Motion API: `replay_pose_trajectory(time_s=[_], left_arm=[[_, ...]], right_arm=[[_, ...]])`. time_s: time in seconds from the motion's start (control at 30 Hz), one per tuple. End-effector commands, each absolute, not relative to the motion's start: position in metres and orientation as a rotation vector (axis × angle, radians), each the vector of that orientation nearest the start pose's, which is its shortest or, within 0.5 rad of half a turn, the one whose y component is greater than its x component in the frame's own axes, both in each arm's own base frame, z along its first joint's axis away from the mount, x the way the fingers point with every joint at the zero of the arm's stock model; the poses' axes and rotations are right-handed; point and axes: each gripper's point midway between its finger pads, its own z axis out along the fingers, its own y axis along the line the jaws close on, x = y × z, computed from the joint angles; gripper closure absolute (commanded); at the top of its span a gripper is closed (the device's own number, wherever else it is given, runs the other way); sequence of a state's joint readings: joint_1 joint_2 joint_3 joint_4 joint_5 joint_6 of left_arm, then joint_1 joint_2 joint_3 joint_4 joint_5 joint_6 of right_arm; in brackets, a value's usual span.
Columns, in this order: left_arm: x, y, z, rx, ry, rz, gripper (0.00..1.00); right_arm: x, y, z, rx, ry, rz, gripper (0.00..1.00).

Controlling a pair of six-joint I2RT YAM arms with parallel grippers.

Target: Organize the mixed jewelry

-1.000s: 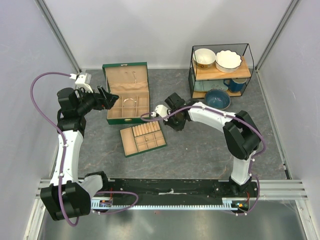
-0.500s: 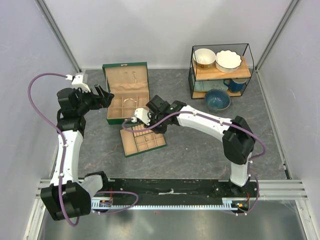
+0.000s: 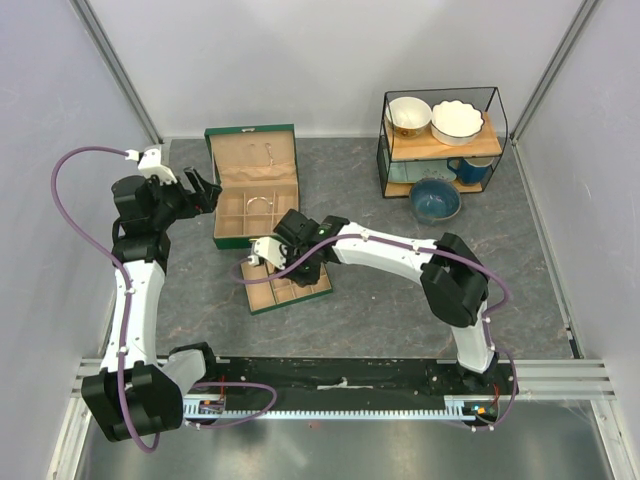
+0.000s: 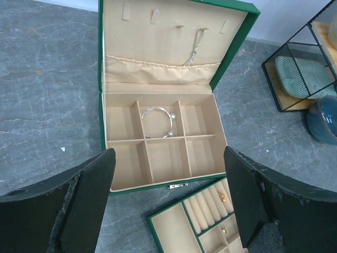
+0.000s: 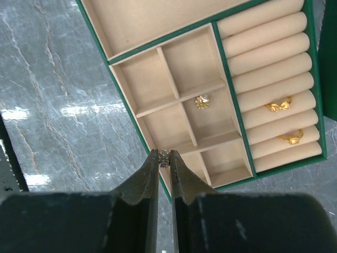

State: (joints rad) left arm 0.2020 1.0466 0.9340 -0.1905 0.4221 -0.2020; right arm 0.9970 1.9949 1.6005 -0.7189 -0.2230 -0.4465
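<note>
Bangle (image 4: pixel 142 122) flat, gap toward rack (image 4: pixel 295 63), stud (image 5: pixel 164 156) pinched

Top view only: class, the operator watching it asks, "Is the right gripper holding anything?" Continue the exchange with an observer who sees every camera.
Observer: Yes, the right gripper pinches a tiny pale stud between its fingertips, above the tray's edge.
Operator: What already lies in that tray?
Observer: One gold stud in a small square compartment, and two gold rings on the rolls.
Operator: And the thin hoop in the box?
Observer: It is a silvery open bangle with bead ends, lying in the middle back compartment.
</note>
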Motion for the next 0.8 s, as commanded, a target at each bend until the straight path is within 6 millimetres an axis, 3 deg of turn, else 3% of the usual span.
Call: replay_pose_trajectory(time_s=[0.0,0.77], left_arm=[[0.356,-0.004,0.290,-0.085,1.804,-0.371,0.09],[0.354,-0.007,0.288,-0.066,1.808,-0.385,0.09]], right_arm=[[0.224,0.411,0.083,-1.838,1.954,0.521,0.83],[0.220,0.412,0.046,-1.887,1.979,0.494,0.81]])
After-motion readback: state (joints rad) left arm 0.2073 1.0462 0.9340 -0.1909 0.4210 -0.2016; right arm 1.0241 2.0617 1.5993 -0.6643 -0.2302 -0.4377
